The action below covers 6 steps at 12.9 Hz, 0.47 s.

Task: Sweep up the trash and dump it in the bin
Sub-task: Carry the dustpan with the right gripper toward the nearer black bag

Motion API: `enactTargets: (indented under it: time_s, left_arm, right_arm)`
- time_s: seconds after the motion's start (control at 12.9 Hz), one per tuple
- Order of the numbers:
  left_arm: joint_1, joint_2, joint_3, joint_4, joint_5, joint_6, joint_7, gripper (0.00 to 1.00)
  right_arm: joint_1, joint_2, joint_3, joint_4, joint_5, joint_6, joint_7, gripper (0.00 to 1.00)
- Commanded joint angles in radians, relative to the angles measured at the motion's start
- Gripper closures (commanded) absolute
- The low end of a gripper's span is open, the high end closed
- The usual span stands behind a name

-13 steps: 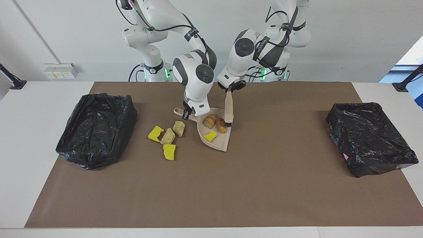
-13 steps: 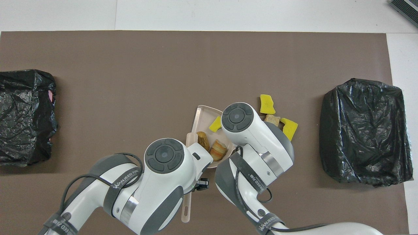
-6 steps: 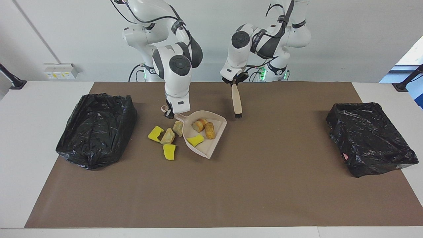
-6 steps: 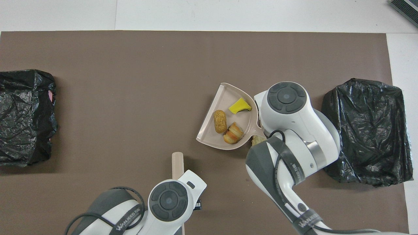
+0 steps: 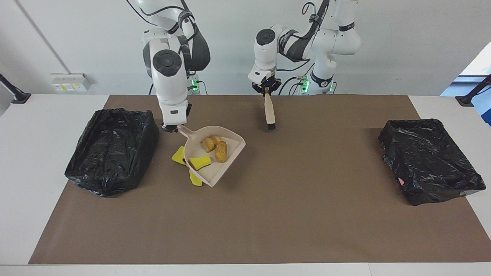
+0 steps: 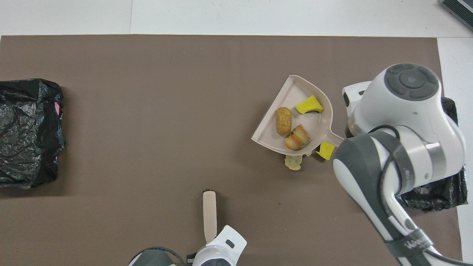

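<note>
My right tool (image 5: 173, 128) is clenched on the dustpan (image 5: 215, 161) handle, holding the pan up over the bench beside the black bin (image 5: 111, 149); my left tool (image 5: 266, 90) grips the brush (image 5: 269, 113), hanging idle. Three pieces of trash (image 5: 215, 147) ride loose in the pan, others lie under it. They look light and spongy, likely to roll; I'd carry them by pan, kept level.

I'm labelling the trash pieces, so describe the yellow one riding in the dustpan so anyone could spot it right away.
Start at the black-bagged bin at the right arm's end of the table; beside it the right gripper holds a beige dustpan by its handle, raised over the loose trash. Three pieces lie in the pan, and the yellow sponge chunk is the only bright yellow one, beside two brown bread-like lumps.
</note>
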<state>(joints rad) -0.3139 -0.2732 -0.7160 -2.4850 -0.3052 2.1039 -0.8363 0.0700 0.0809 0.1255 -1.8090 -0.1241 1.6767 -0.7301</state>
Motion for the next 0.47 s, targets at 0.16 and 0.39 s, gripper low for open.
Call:
enactTargets:
  time_s: [0.16,0.39]
  left_arm:
    - [-0.076,-0.032,0.01,-0.069,-0.078,0.108,0.003,1.0]
    - [-0.09,-0.031,0.009,-0.106,-0.103,0.217,0.016,1.0]
  right_arm:
    - [-0.238,-0.033,0.0,0.013,0.024,-0.075,-0.231,1.0]
    - [-0.392,-0.036,-0.013,0.008,-0.005,-0.059,-0.408,1.0]
